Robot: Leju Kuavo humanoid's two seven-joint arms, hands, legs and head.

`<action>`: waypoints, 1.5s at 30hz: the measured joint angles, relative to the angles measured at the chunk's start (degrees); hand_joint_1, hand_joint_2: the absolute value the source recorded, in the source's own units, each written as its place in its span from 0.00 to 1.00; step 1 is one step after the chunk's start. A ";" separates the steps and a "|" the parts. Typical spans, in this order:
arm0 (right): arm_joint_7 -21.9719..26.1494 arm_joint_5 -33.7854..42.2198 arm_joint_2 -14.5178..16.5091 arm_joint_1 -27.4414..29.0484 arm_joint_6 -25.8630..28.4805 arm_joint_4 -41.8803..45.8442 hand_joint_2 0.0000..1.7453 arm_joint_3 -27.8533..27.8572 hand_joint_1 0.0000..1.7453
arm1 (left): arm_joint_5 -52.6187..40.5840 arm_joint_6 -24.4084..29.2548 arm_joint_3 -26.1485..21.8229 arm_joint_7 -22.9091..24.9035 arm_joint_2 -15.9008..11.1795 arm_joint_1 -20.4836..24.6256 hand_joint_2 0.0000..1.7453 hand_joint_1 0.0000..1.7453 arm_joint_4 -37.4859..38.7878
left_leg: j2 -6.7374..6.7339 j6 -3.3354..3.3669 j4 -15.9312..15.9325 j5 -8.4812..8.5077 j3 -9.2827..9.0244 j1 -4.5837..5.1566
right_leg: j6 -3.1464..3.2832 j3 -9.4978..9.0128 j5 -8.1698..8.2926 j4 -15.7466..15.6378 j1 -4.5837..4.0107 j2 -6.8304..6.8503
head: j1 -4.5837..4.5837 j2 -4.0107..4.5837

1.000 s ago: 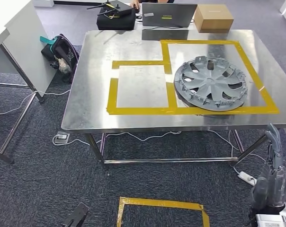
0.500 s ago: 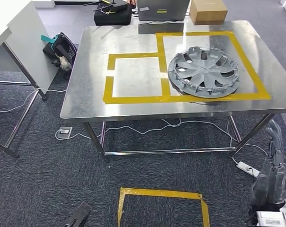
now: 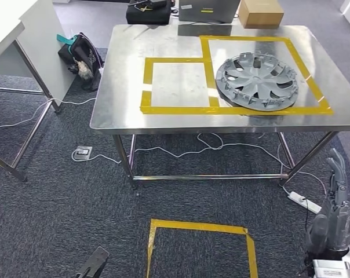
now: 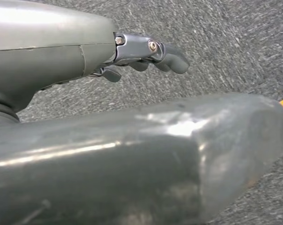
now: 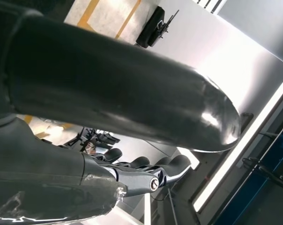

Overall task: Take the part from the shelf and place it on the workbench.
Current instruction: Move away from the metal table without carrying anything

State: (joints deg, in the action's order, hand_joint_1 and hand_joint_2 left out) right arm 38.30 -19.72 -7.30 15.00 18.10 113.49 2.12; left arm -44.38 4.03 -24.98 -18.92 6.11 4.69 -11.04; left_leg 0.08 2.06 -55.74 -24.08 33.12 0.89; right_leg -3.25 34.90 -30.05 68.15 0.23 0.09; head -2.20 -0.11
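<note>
Lying on bench [image 3: 120,110]: grey wheel cover [image 3: 256,81], inside yellow tape [image 3: 177,109].
Behind it: box [image 3: 259,11], laptop [image 3: 208,8].
Right hand [image 3: 335,214]: low beside body, well apart from cover, fingers [image 3: 338,174] straight, holding nothing.
Left hand [image 4: 97,51]: over carpet, fingers [image 4: 168,54] loose, holding nothing.

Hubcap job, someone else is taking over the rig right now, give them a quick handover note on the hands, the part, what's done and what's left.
Left hand: holds nothing, hangs over the carpet.
Right hand: holds nothing, low beside the body, fingers apart.
Grey hubcap: lies flat on the steel workbench, inside the larger yellow-taped rectangle, near its front edge.
Done: the part is on the workbench, released.
Left: apparently nothing but to confirm placement; the robot stands back from the bench near the yellow floor marking.
</note>
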 joint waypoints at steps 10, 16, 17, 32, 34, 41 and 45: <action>-0.24 -0.02 0.00 -0.12 0.17 0.02 0.00 -0.03 0.00 | -0.37 0.10 0.04 -0.31 -0.07 0.11 0.00 0.00 -0.01 | -0.03 -2.92 -8.89 -5.07 4.66 -0.30 | 2.69 -6.54 2.84 -13.04 -0.22 -0.82 | 0.27 0.00; -0.27 0.07 0.00 0.02 0.17 -0.01 0.00 -0.04 0.00 | -0.51 0.10 0.04 -0.32 -0.10 0.04 0.00 0.00 -0.01 | 1.44 -3.78 -8.36 -3.46 1.53 -1.32 | 2.07 -4.53 4.26 -12.66 0.12 -3.38 | 0.33 0.00; -0.28 0.08 0.00 -0.05 0.15 -0.01 0.00 -0.04 0.00 | -0.51 0.10 0.04 -0.32 -0.11 0.03 0.00 0.00 -0.01 | 2.65 -3.75 -4.48 -2.24 -0.82 -1.51 | 1.80 -4.19 4.32 -12.41 0.16 -3.95 | 0.30 0.00; -0.36 0.16 0.00 -0.03 0.13 -0.14 0.00 -0.21 0.00 | -0.45 0.19 -0.02 -0.33 -0.07 -0.22 0.00 0.00 -0.01 | -4.15 -1.31 -0.20 -2.20 -2.66 -1.20 | -0.80 -1.13 3.08 -6.51 0.19 2.67 | -0.44 0.00; -0.36 0.16 0.00 -0.10 0.13 -0.15 0.00 -0.22 0.00 | -0.45 0.19 -0.01 -0.33 -0.08 -0.20 0.00 0.00 -0.01 | -5.14 -1.83 -0.36 -2.32 -2.76 -0.79 | -0.28 -3.28 4.11 -10.76 -0.08 4.28 | -0.40 0.00; -0.35 0.10 0.00 -0.08 0.26 -0.14 0.00 -0.22 0.00 | -0.51 0.32 0.00 -0.32 -0.03 -0.18 0.00 0.00 -0.01 | -1.25 -3.45 -11.25 -8.82 2.29 -0.98 | 2.03 -2.14 5.01 -10.93 0.26 -0.21 | 0.05 0.00; -0.34 0.09 0.00 0.08 0.26 -0.15 0.00 -0.24 0.00 | -0.51 0.32 0.00 -0.31 0.03 -0.47 0.00 0.00 -0.01 | -0.27 -3.01 -14.68 -7.55 4.54 -0.95 | 2.15 -1.82 5.27 -10.89 0.16 -3.49 | 0.09 0.00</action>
State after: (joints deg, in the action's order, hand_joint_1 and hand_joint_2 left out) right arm 37.95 -19.63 -7.30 15.07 18.37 113.33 1.89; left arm -44.89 4.35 -24.98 -19.23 6.14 4.22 -11.04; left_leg -0.19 -0.95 -70.43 -31.63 37.66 -0.06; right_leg -1.10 33.09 -24.78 57.27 0.39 -3.40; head -2.10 -0.11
